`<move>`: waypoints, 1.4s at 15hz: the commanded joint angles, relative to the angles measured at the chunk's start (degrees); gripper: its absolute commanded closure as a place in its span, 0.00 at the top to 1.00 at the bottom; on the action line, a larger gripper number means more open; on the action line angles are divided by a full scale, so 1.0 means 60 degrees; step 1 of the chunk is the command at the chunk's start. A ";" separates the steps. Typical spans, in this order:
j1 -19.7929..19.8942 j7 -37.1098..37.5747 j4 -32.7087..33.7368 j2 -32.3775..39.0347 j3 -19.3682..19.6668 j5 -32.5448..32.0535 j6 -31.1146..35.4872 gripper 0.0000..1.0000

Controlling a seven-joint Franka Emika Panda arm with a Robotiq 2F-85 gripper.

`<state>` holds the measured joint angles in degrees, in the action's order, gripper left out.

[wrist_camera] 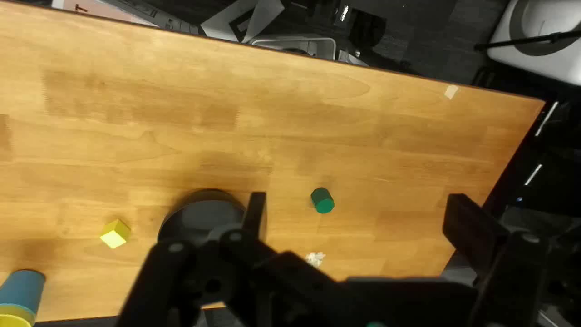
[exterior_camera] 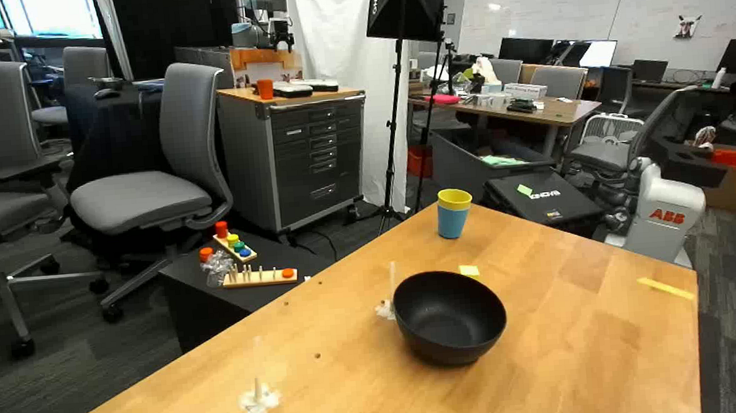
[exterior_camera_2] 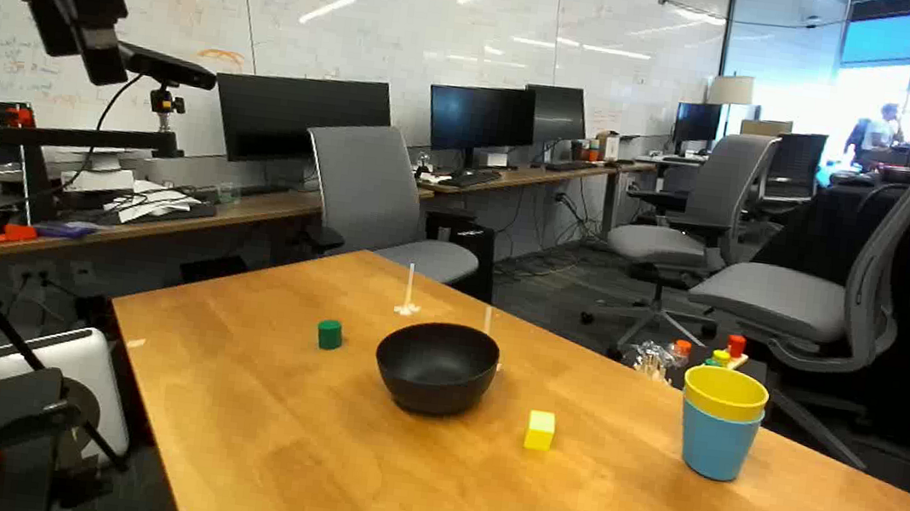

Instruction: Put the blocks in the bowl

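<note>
The pincer (wrist_camera: pixel 357 206) is poised above the table (wrist_camera: pixel 272 113), fingers (wrist_camera: pixel 467 227) spread wide, nothing held. The green block (wrist_camera: pixel 322 200) and yellow block (wrist_camera: pixel 115 233) are seen outside the bowl (exterior_camera_2: pixel 435 373), on opposite sides of it. The green one would best be centred between the fingers before any descent, so that the bowl is not bumped.

- gripper (wrist_camera: pixel 356 206) spread wide above table (wrist_camera: pixel 295 118)
- green block (wrist_camera: pixel 322 200) seen between jaws
- black bowl (wrist_camera: pixel 197 218) partly hidden behind gripper
- yellow block (wrist_camera: pixel 115 233) between bowl and blue-and-yellow cups (wrist_camera: pixel 22 289)
</note>
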<state>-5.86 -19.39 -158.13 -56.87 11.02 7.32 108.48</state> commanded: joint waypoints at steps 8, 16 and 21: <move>0.0083 -0.0056 0.0022 0.0020 -0.0070 0.0067 -0.0028 1.00; 0.0046 -0.0149 0.0034 -0.0232 -0.0030 0.0174 0.0184 1.00; -0.0349 0.0081 0.0052 0.0015 -0.0242 0.0852 0.1186 1.00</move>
<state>-6.38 -19.41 -157.97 -57.24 10.64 9.38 112.06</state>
